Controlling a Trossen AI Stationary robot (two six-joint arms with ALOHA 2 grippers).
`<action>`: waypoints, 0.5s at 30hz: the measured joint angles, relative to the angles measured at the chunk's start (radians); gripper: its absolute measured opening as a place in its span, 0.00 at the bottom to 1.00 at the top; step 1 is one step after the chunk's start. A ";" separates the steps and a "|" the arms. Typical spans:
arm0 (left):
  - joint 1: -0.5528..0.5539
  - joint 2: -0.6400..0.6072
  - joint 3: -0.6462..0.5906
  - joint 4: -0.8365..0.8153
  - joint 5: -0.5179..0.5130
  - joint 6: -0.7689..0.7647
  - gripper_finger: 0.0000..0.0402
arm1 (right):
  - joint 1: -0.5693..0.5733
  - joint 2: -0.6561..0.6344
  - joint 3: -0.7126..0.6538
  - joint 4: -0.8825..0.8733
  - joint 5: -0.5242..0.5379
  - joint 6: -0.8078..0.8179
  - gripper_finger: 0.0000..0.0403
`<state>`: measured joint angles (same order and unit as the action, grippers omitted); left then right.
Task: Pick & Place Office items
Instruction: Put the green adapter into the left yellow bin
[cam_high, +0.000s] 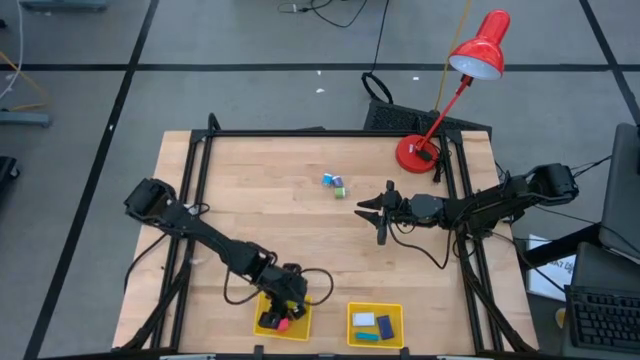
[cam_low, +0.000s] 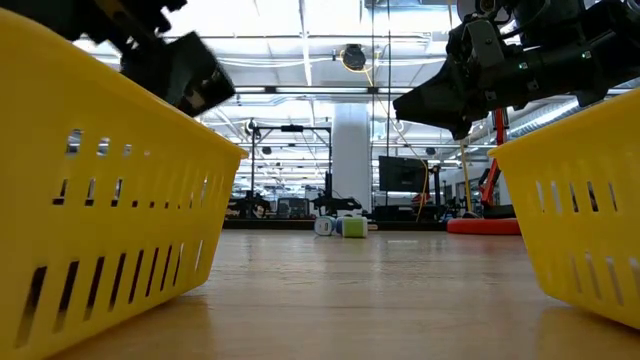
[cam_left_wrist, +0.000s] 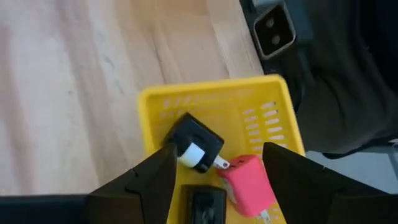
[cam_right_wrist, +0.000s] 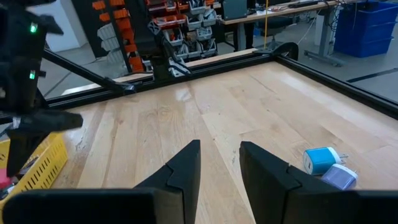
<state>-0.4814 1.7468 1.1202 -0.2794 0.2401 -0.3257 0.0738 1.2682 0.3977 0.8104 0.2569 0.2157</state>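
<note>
Hovering over the left yellow tray at the near edge of the worktop, the left gripper is holding its fingers spread apart, gripping nothing. Directly below it, inside that tray, a black charger with a white face is lying tilted, and a pink-red item is lying just beside it, the two appearing to touch at the charger's prongs. A second dark item is showing at the edge of the left wrist view, partly cut off.

The right yellow tray is sitting beside the first along the same near edge, containing a white-silver item, a dark blue item and a teal item.

The right gripper is hanging above the bare middle of the worktop, well apart from both trays. Its fingers are standing close together with a narrow gap between them, pinching nothing.

Three small items are remaining near the far middle of the worktop: a light blue charger, a paler item touching it and a green item beside them. In the high view the paler item is showing purple.

A red desk lamp is standing at the far right corner.
</note>
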 joint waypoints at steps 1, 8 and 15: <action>0.007 -0.019 0.000 -0.004 -0.003 0.003 0.60 | 0.000 0.000 0.000 0.000 0.000 0.000 0.25; 0.042 -0.192 0.000 -0.001 -0.138 0.103 0.60 | 0.000 0.000 0.000 0.000 0.000 0.000 0.25; 0.045 -0.333 -0.050 0.070 -0.285 0.239 0.60 | 0.000 0.000 0.000 -0.001 0.000 -0.001 0.25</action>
<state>-0.4360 1.4140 1.0703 -0.2097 -0.0451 -0.0867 0.0738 1.2682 0.3977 0.8097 0.2565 0.2149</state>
